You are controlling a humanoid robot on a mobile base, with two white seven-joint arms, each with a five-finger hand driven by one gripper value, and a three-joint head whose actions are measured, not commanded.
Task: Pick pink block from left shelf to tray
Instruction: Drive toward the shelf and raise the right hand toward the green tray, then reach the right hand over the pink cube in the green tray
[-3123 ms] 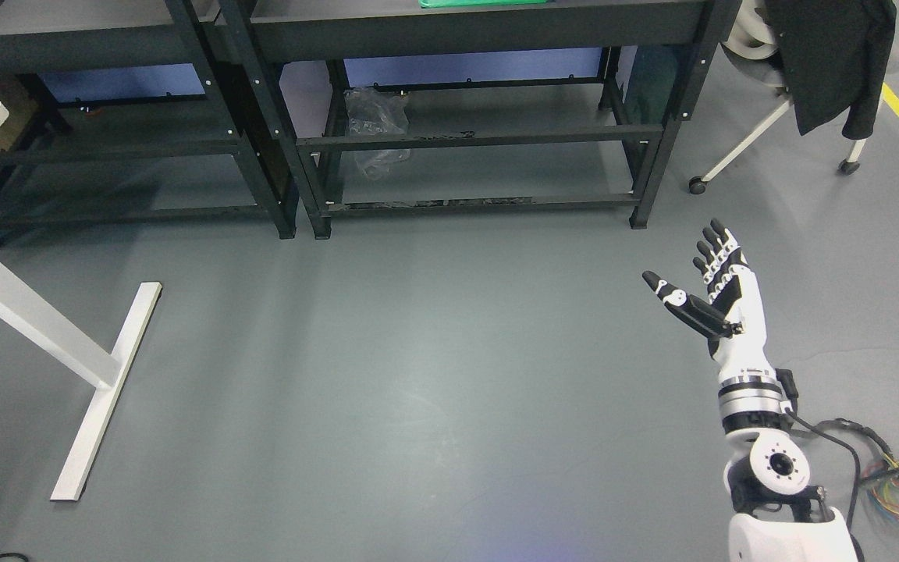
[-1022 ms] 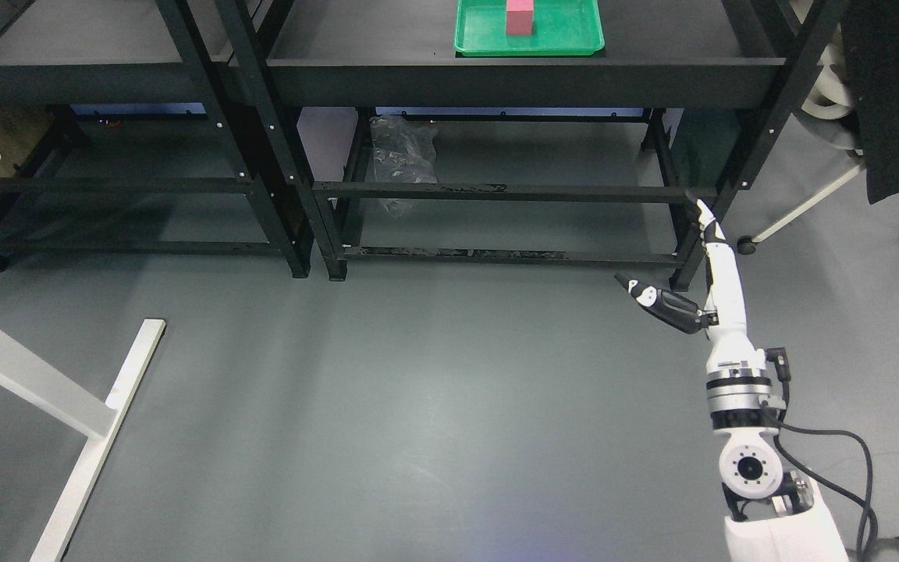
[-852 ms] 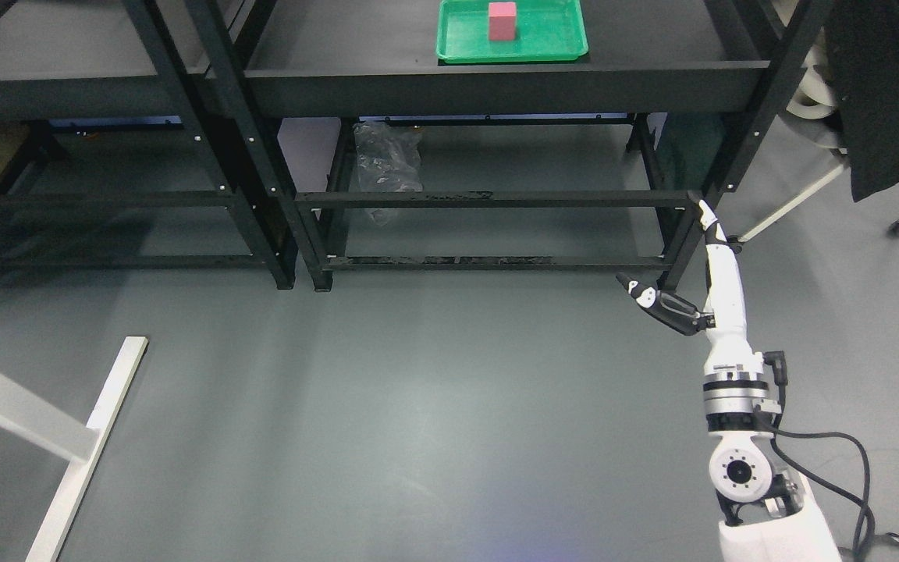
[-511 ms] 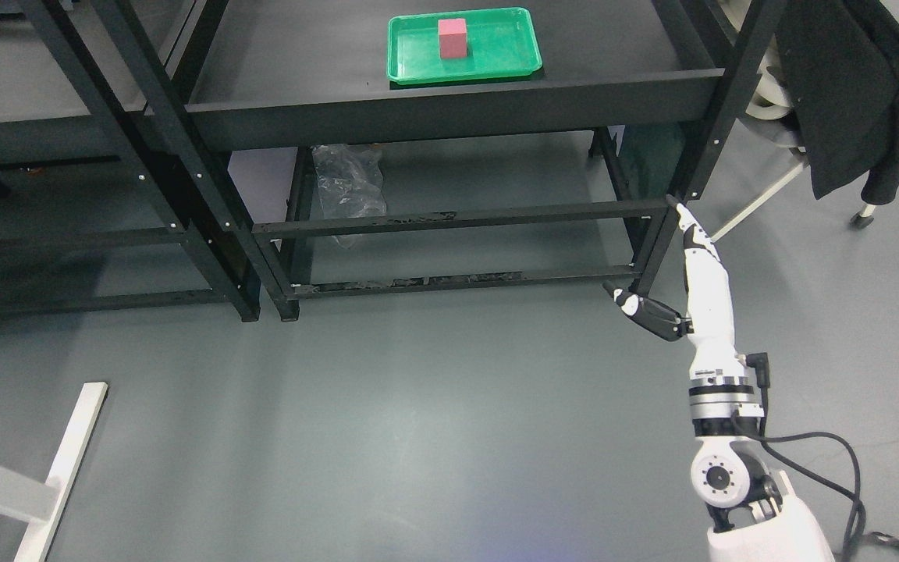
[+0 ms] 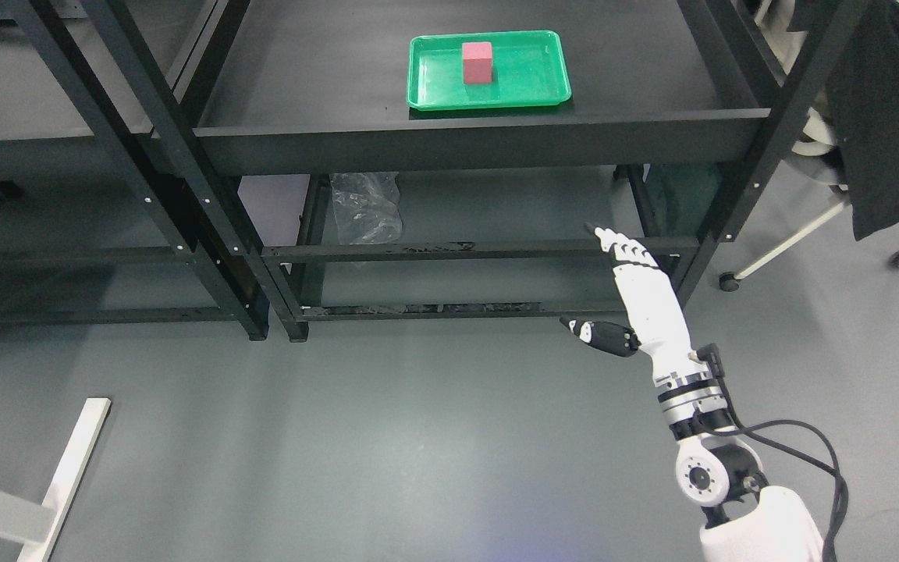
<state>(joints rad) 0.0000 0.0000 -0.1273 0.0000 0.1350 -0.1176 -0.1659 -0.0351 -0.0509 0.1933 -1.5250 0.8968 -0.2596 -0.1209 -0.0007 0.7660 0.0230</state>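
One pink block (image 5: 477, 62), upright inside the green tray (image 5: 531, 94), slightly left of the tray's middle, on the top deck of the right-hand black shelf (image 5: 465, 144). Already in the tray, then, not on the left shelf (image 5: 44, 148) as the task words it; no second block visible there. Probably the handling is still to come, the hand only now approaching.

Lower down and to the right, the right hand (image 5: 637, 293) raised in front of the shelf's lower rails, fingers (image 5: 627, 251) stretched out flat and together, thumb (image 5: 602, 338) jutting left, holding nothing. Well apart from tray and block, below deck level. No left hand in view.

Between hand and tray: the deck's raised front lip. Beneath the deck, a crumpled clear plastic bag (image 5: 364, 204). Off right, a dark jacket (image 5: 890, 117) draped over a wheeled chair; at lower left, a white table foot (image 5: 67, 476) on grey floor.
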